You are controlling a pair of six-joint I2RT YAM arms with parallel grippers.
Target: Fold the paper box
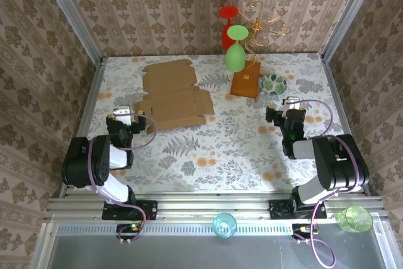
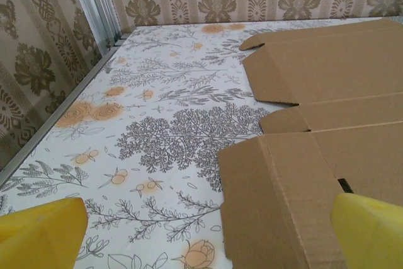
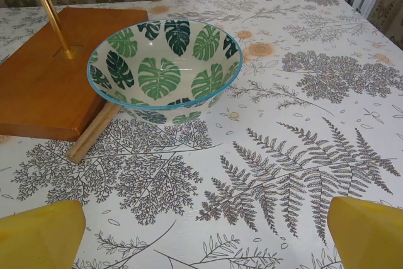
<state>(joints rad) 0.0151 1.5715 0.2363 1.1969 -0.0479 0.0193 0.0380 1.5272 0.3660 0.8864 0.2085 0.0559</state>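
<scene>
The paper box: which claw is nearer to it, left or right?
Left. The left claw is open at the near left corner of the paper box; the right claw is far to its right, by the leaf-patterned bowl.

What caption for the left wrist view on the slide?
Left gripper, jaws open, at the near corner of the unfolded paper box lying flat on the floral table.

The paper box (image 1: 173, 96) is plain light-brown corrugated cardboard, matt, with faint fluting lines on its face and raw cut edges. The bench (image 1: 208, 155) carries a smooth printed covering with a slight sheen. The bowl (image 3: 165, 67) looks like glazed ceramic and is glossy. The stand base (image 3: 44, 86) is orange-brown wood with a smooth satin finish. Its wire (image 3: 48, 7) is polished gold-coloured metal. The left end effector (image 2: 204, 240) and right end effector (image 3: 204, 237) have fingers (image 2: 44, 234) of matt yellow plastic.
</scene>
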